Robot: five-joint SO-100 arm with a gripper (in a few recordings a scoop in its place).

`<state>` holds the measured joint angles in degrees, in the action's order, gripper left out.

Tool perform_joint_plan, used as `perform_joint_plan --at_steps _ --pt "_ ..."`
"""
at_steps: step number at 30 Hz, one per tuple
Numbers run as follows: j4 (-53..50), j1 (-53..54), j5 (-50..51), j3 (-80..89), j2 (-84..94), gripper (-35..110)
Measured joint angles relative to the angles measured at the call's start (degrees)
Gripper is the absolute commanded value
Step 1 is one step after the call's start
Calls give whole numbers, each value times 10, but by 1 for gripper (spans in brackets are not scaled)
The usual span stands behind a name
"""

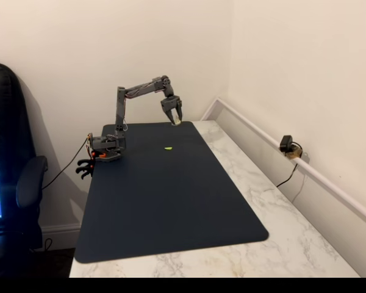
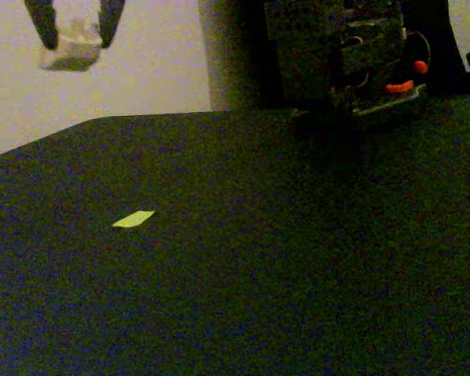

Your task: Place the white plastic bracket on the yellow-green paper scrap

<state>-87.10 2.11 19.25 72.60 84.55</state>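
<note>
Hanging above the far edge of the dark mat (image 1: 171, 195), your gripper (image 1: 174, 119) is clamped on the white plastic bracket (image 1: 176, 122), which sits pinched between the two fingers, clear of the surface. In the low fixed view you see the same grasp at the top left: the gripper (image 2: 74, 35) with the pale bracket (image 2: 72, 47) lodged between its dark fingers (image 2: 43, 19), raised well above the mat (image 2: 298, 274). Your yellow-green paper scrap (image 1: 168, 148) lies flat on the mat, nearer the camera than the gripper and well apart from it; the low view shows the scrap (image 2: 133, 219) alone on the dark surface. The mat rests on a marbled white tabletop (image 1: 293, 232).
</note>
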Motion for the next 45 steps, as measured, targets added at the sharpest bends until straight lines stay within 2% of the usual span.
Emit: perform_joint_plan --at_steps 15,40,42,45 --pt "152 0 34 243 46 0" --pt "293 11 64 331 -17 0" --pt "296 11 64 331 -19 3" --pt "288 17 75 331 -38 18"
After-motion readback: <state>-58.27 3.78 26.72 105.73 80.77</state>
